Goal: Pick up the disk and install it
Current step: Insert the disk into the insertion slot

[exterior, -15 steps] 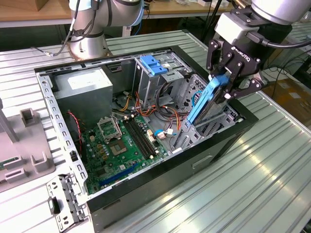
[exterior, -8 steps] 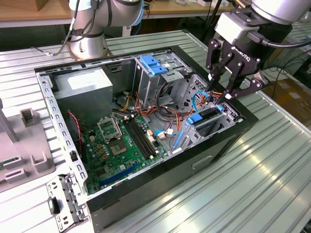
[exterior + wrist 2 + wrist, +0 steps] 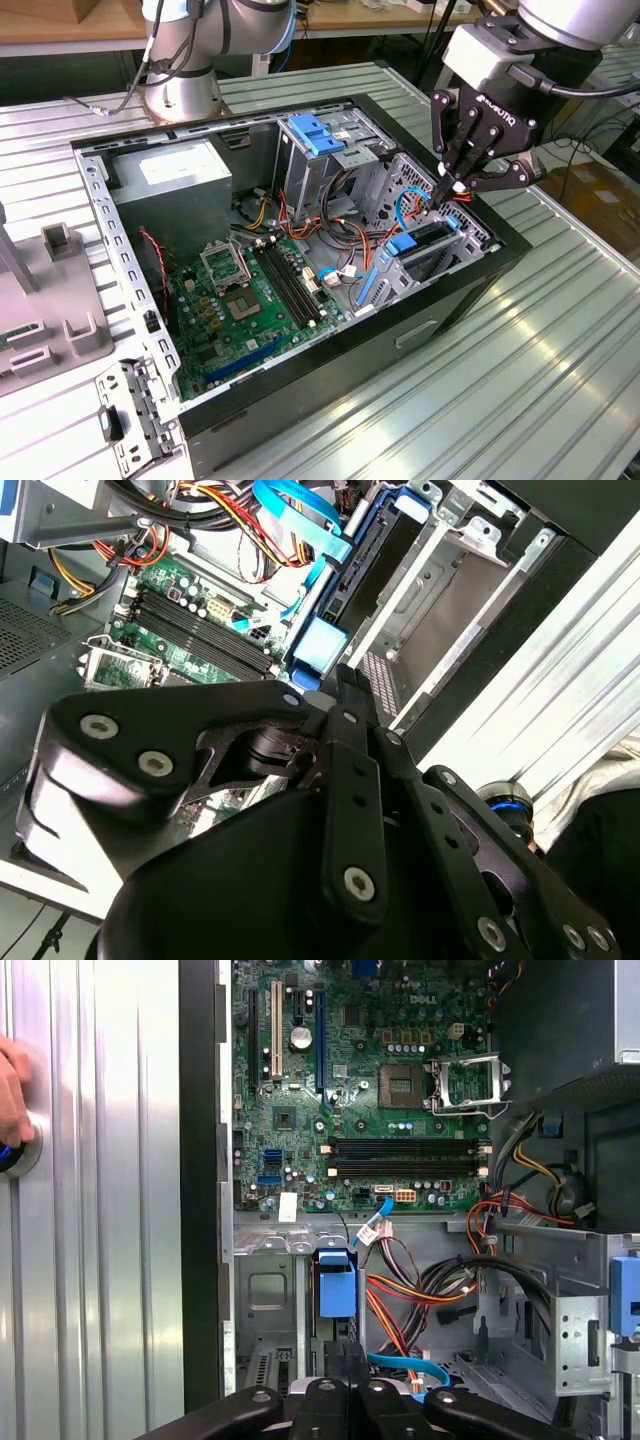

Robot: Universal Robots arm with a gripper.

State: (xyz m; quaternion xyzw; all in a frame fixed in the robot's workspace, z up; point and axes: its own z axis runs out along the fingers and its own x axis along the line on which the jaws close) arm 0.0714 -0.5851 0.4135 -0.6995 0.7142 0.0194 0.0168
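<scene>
Hanging over the disk, the gripper adjoins tangled cables.

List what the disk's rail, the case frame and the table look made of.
The disk's rail looks like plastic: uniform light blue, moulded, soft sheen. The case frame looks like sheet metal: dull grey, punched holes, folded edges. The table looks like metal, perhaps aluminium: silvery ribbed slats with bright reflections.

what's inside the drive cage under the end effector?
The disk, standing on edge between the drive cage walls, with a blue rail visible. The end effector is just above it. The cage hides the disk's lower part and connectors, so seating can't be judged.
</scene>
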